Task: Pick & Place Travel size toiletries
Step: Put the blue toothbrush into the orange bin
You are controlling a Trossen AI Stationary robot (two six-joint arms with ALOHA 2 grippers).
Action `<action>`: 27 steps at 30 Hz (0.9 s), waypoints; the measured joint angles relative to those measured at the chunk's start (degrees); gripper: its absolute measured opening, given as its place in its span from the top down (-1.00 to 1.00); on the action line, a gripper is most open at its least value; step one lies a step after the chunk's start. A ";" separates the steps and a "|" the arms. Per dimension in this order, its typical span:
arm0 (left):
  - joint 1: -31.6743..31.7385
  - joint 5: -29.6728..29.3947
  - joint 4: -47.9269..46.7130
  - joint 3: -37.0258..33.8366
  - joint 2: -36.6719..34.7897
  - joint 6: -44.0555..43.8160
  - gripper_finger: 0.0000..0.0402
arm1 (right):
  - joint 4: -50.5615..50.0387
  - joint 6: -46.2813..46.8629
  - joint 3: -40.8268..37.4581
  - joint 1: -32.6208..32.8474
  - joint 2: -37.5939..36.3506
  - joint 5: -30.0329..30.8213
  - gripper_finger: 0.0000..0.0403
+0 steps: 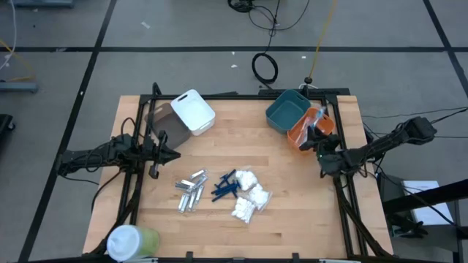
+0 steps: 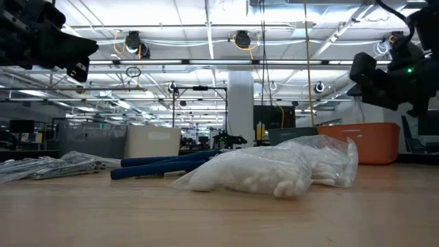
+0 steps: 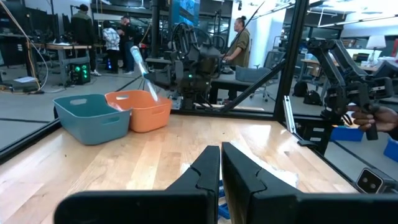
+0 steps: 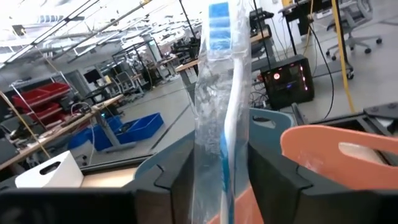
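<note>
While the right gripper (image 4: 217, 180) pinches a clear-wrapped toothbrush (image 4: 219, 106) above the orange bin (image 1: 303, 131), the left gripper (image 1: 172, 154), fingers pressed together, hovers well apart from that bin, the remaining toiletries (image 1: 223, 192) lying between.

You get bright, even light from ceiling strip lights (image 2: 206, 44) overhead, with soft shadows on the wooden table (image 1: 292, 212). Near tabletop blurs in your low view; the wrapped toothbrush (image 4: 221, 93) shows glare.
</note>
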 joint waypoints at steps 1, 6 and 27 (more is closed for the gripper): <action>0.01 -0.01 0.00 0.00 0.01 0.00 0.93 | 1.56 -1.94 0.00 0.00 0.00 -0.01 0.28; 0.02 -0.02 0.00 0.00 0.02 0.00 0.93 | 6.48 -9.70 0.00 0.00 -0.01 -0.01 0.21; 0.02 -0.01 0.00 0.00 0.01 0.00 0.93 | 24.89 -55.13 4.91 -1.12 0.06 -6.43 0.18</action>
